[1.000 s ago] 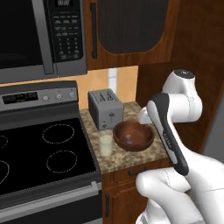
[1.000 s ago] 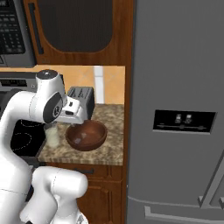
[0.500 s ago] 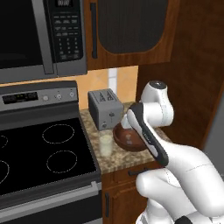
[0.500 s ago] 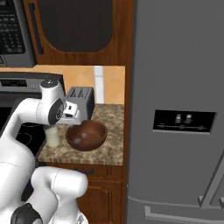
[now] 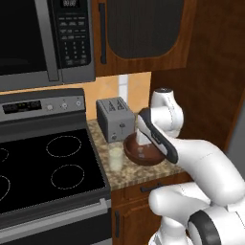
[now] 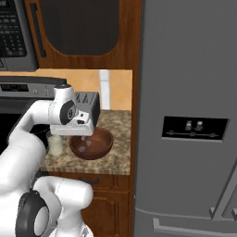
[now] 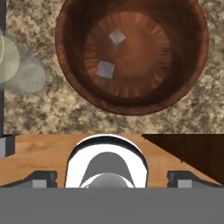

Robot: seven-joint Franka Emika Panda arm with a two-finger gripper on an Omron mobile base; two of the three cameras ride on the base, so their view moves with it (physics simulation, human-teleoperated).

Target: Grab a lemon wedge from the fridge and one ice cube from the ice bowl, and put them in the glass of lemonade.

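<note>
The round, glossy, dark reddish-brown ice bowl (image 7: 131, 57) takes up the upper middle of the hand view, seen from straight above, its top rim cut off by the frame edge. 2 small pale ice cubes (image 7: 106, 69) lie on its ribbed floor, close together but apart, 1 nearer the centre and 1 below it. At the left edge of that view the small clear tumbler of pale lemonade (image 7: 8, 59) is only partly in frame and washed out, so its rim is hard to trace; it stands near the bowl without touching it on the speckled granite counter (image 7: 39, 109).

The white arm's two-finger gripper (image 6: 84, 139) hangs over the bowl in the right base view, just left of centre. Its 2 dark fingertips (image 7: 179, 177) sit far apart at the bottom corners of the hand view, spread wide with nothing between them.

In the left base view the arm's forearm crosses the bowl (image 5: 143, 155), hiding its right half and the fingers. The lemonade glass (image 5: 116, 158) stands just left of the bowl, in front of the grey 2-slot toaster (image 5: 115, 118).

The tall grey steel fridge (image 6: 185, 115) fills the right half of the right base view with its doors shut, so the inside is hidden; its black dispenser panel (image 6: 194, 128) sits right of centre.
</note>
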